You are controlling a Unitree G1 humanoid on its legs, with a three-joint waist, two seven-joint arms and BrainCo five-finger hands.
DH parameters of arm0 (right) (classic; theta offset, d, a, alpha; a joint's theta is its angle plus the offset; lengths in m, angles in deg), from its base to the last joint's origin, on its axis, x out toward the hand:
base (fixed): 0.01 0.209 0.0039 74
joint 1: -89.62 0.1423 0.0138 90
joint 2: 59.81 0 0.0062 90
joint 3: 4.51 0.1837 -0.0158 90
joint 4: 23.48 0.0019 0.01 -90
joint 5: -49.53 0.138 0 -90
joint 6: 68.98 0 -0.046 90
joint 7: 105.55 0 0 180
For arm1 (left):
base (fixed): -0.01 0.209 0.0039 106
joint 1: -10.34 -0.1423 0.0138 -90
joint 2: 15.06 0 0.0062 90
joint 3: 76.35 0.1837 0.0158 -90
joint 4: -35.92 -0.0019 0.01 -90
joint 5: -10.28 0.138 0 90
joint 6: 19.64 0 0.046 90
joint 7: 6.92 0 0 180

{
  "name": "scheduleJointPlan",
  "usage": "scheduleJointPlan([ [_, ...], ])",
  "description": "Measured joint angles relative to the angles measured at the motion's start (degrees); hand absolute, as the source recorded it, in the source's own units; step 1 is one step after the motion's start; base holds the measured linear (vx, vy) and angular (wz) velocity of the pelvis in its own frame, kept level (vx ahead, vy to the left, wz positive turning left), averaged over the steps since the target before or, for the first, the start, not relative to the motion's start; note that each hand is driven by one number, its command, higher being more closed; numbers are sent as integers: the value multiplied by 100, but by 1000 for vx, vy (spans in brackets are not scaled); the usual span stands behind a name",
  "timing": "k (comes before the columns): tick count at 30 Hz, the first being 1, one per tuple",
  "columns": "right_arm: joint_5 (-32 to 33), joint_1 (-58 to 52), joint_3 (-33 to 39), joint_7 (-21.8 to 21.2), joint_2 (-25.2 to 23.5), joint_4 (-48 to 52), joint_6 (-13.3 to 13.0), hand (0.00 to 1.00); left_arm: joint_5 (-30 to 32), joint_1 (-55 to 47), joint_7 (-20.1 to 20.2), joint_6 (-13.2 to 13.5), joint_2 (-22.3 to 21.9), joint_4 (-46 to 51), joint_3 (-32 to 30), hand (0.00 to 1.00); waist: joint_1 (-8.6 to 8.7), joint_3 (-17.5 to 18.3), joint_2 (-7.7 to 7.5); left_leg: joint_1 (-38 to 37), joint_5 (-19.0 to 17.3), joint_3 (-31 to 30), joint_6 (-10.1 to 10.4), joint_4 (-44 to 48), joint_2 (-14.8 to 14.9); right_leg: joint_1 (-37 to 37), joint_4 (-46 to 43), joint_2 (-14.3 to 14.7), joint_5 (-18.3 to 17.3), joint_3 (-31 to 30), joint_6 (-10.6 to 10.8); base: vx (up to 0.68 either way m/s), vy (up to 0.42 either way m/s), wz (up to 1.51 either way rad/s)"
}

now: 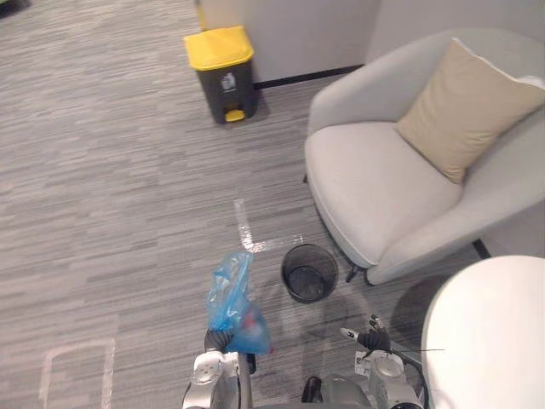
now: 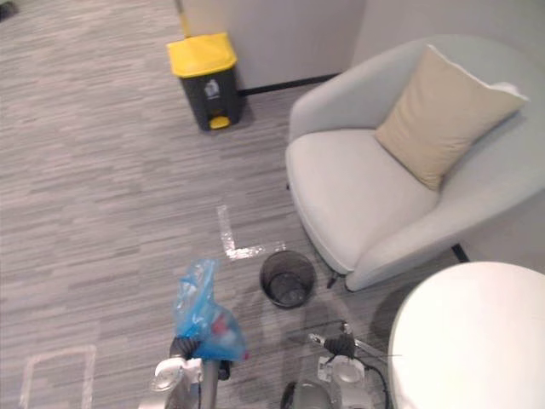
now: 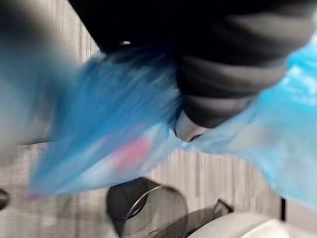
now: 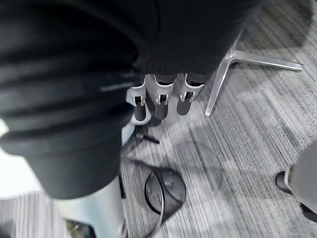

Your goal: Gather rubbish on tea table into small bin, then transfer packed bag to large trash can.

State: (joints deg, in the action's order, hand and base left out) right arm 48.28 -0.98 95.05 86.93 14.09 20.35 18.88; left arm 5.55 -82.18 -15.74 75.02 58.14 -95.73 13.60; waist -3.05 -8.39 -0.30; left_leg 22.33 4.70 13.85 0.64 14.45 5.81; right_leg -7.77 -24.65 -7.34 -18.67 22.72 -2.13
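A blue plastic bag (image 1: 232, 302) with rubbish inside, some of it red, is held up above the carpet. My left hand (image 1: 217, 341) is shut on its gathered neck, and the bag (image 3: 99, 134) bulges past the hand's dark cover in the left wrist view. The small black mesh bin (image 1: 309, 273) stands on the floor just right of the bag, without a liner. The large grey trash can (image 1: 220, 72) with a yellow lid stands far ahead by the wall. My right hand (image 1: 372, 339) hangs near the table's edge; its fingers (image 4: 158, 101) are relaxed and hold nothing.
A grey armchair (image 1: 375, 179) with a beige cushion (image 1: 464, 106) stands to the right. The round white tea table (image 1: 490, 332) fills the lower right corner. Tape marks (image 1: 247, 230) lie on the carpet between the small bin and the large can.
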Motion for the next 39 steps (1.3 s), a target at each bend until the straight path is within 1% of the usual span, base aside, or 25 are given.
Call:
scheduleJointPlan([
  [1,-1,45,32,-6,-13,-87,-16,0,5,42,2,0,32,-31,37,100,6,28,-61,-118,-52,97,-27,-206,-53,78,340,-16,123,161,30,-5,82,60],
  [2,-1,191,76,-7,-4,-266,-64,0,17,86,-1,-7,66,-242,35,100,4,18,-74,-383,-479,332,-60,-127,-84,321,757,-22,251,266,150,46,91,44],
  [3,0,233,98,-9,30,-353,-56,0,22,136,5,-17,64,-461,55,100,51,22,8,-623,-521,313,-22,-422,-179,414,903,-23,420,356,202,48,85,55],
  [5,1,264,179,-5,73,-558,-31,0,92,183,-2,-10,152,-605,96,100,92,-9,23,-828,-146,276,-83,-959,-354,479,1091,-47,618,366,295,-15,135,38],
  [8,-1,340,199,-13,1,-791,5,0,143,175,2,-12,375,-750,120,100,87,-13,-13,-931,-56,147,-196,-1198,-555,600,1295,-97,709,338,436,-14,131,18],
  [12,-78,453,209,-14,5,-930,52,0,248,85,4,-14,576,-868,72,100,77,-107,-116,-941,-291,116,-395,-1012,-800,670,1162,-362,401,265,711,-11,148,20],
  [14,-102,466,210,-14,-9,-962,51,0,251,-40,6,-18,568,-867,-80,100,85,-163,-278,-787,-687,164,-625,-424,-965,609,811,-663,128,293,924,79,204,24],
  [15,-104,395,212,-16,2,-973,55,0,252,-45,7,-11,608,-840,-118,100,88,-165,-297,-595,-1098,256,-754,349,-924,669,524,-793,-5,415,1106,193,192,36],
  [16,-104,319,209,-23,35,-973,57,0,255,-54,5,-10,653,-843,-114,100,101,-159,-251,-534,-1481,248,-658,657,-887,685,77,-850,-12,390,1059,238,204,44],
  [17,-104,319,206,-30,33,-971,77,0,263,-69,-8,-33,664,-906,-122,100,115,-210,-259,-561,-1712,83,-747,894,-962,315,-977,-1035,104,-6,802,227,215,51],
  [18,-105,303,209,-30,6,-960,77,0,267,-58,-4,-40,697,-897,-117,100,173,-232,-240,-646,-1769,-54,-775,867,-989,-177,-1817,-1018,307,-490,469,212,206,47],
  [19,-104,294,210,-30,-15,-959,78,0,269,-45,-6,-40,707,-889,-124,100,189,-236,-249,-681,-1785,-101,-800,847,-994,-285,-1994,-971,282,-611,473,243,159,69],
  [20,-101,261,199,-41,-120,-879,62,0,271,-51,-7,-42,722,-859,-128,100,271,-292,-233,-913,-1817,-359,-826,669,-1042,-696,-2462,-663,114,-967,536,300,105,61],
  [23,-97,247,198,-31,-119,-852,19,0,269,-27,-3,-43,632,-860,-130,100,272,-327,-287,-1405,-1870,-617,-773,325,-1171,-1180,-2134,-275,-3,-947,529,337,87,50],
  [25,-94,254,209,-37,-108,-849,-9,0,269,23,0,-39,555,-864,-131,100,273,-391,-286,-1814,-1950,-805,-696,53,-1264,-1522,-1339,-11,90,-717,519,432,74,42],
  [28,-81,231,366,-38,-94,-855,-12,0,272,108,13,-38,552,-869,-127,100,339,-423,-326,-2450,-1984,-1198,-636,-456,-1408,-1775,-38,240,844,-407,355,522,18,64],
  [30,-85,223,474,-41,-108,-821,-12,0,293,111,14,-33,547,-868,-130,100,383,-393,-357,-2844,-2099,-1473,-432,-615,-1416,-1738,326,363,1249,-254,3,646,-46,90],
  [31,-85,170,543,-44,-141,-767,-9,0,319,99,16,-31,543,-873,-133,100,443,-395,-342,-2944,-2217,-1604,-239,-356,-1397,-1629,438,414,1691,-143,-625,667,-70,80],
  [32,-83,173,593,-55,-152,-667,-5,0,342,147,15,-34,424,-859,-199,100,419,-377,-132,-2813,-2329,-1554,-62,126,-1198,-1416,439,496,1614,39,-666,694,-44,62],
  [33,-84,175,562,-70,-149,-481,-18,0,344,172,15,-33,338,-847,-348,100,416,-402,-32,-2511,-2256,-1295,135,1021,-1127,-1181,536,580,1427,78,-689,711,-24,11],
  [34,-82,179,485,-70,-172,-391,-13,0,344,169,14,-33,306,-845,-434,100,409,-428,14,-2310,-2066,-1047,336,1729,-1026,-969,628,667,1312,6,-650,714,-5,-17],
  [35,-53,174,362,-74,-209,-309,-9,0,344,97,16,-30,214,-835,-587,100,387,-445,56,-2012,-1588,-774,511,2677,-849,-631,791,799,1211,-169,-589,807,33,-66],
  [36,-13,172,195,-78,-293,-211,-14,0,344,45,14,-30,135,-728,-718,100,302,-465,77,-1542,-1717,-378,259,3996,-404,-147,949,942,1054,-426,-608,634,62,-79],
  [38,23,240,120,-88,-391,-209,-14,0,340,28,17,-27,35,-570,-752,100,175,-477,-10,-958,-2045,-14,-22,4571,34,376,1115,938,933,-876,-560,576,94,-89],
  [39,23,257,125,-85,-398,-205,-15,0,337,25,17,-21,9,-536,-753,100,115,-476,-21,-792,-2140,45,-86,4515,131,489,1183,914,933,-1043,-559,633,205,-124],
])
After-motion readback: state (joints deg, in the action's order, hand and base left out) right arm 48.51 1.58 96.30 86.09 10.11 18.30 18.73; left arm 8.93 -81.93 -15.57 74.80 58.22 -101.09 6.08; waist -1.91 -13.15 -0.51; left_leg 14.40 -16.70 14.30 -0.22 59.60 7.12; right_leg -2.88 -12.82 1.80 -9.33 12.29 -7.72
